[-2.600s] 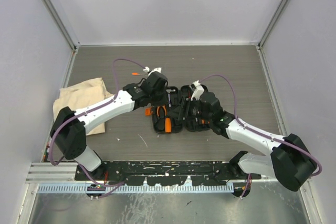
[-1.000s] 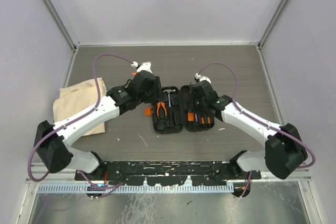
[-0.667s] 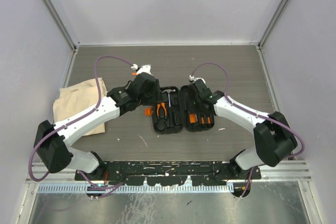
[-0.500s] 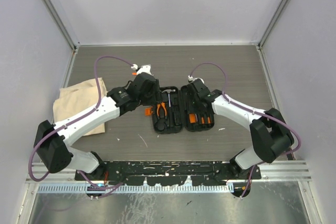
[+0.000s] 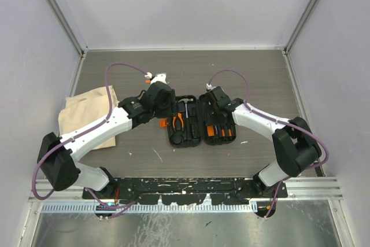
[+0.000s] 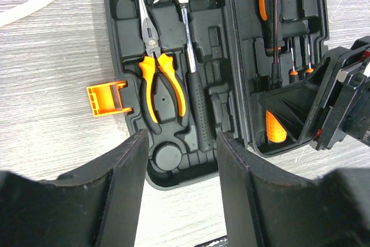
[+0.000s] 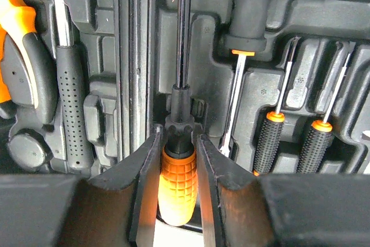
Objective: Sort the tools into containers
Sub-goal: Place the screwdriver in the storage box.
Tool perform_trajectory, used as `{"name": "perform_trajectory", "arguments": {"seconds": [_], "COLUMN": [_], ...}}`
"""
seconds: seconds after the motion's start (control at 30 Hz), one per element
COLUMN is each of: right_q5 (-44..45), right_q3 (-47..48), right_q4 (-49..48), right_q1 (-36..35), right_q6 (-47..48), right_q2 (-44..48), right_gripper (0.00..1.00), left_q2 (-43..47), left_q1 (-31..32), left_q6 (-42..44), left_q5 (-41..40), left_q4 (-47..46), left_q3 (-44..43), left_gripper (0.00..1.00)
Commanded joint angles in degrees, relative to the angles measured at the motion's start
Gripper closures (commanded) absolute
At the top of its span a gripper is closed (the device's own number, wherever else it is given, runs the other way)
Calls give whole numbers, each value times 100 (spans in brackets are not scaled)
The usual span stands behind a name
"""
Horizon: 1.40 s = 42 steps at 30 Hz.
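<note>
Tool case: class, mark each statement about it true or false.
1. The case lies open. True.
2. The hammer and pliers share one half. True.
3. The left hand holds the pliers. False: it is open and empty above the case.
4. The right hand is shut on a screwdriver. True.
5. The bag lies right of the case. False: it lies to its left.
</note>
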State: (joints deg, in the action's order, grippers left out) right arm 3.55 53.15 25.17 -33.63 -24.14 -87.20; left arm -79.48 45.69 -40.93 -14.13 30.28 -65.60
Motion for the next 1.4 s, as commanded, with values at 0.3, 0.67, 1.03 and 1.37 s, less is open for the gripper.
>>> {"name": "perform_trajectory", "arguments": {"seconds": [0.3,0.67,1.03,1.37], "right_q5": [-197,49,57,-901], "right_q3": [29,136,-305,-990], "right_q4": [-248,3,-147,-791], "right_q1": [14,27,182,282], "right_q6": [-180,-214,-450,-547], "right_q2": [-103,225,950,1025], "right_gripper": [61,50,65,68], "left_q2": [28,21,-808,-2363], "left_q1": [-16,-19,-14,12], "left_q6": [1,35,301,600], "left_q5": [69,68,499,1060], "left_q4": [-150,-167,-389,-363], "left_q3": [55,43,-621,-2048], "left_gripper": [49,49,51,55]}}
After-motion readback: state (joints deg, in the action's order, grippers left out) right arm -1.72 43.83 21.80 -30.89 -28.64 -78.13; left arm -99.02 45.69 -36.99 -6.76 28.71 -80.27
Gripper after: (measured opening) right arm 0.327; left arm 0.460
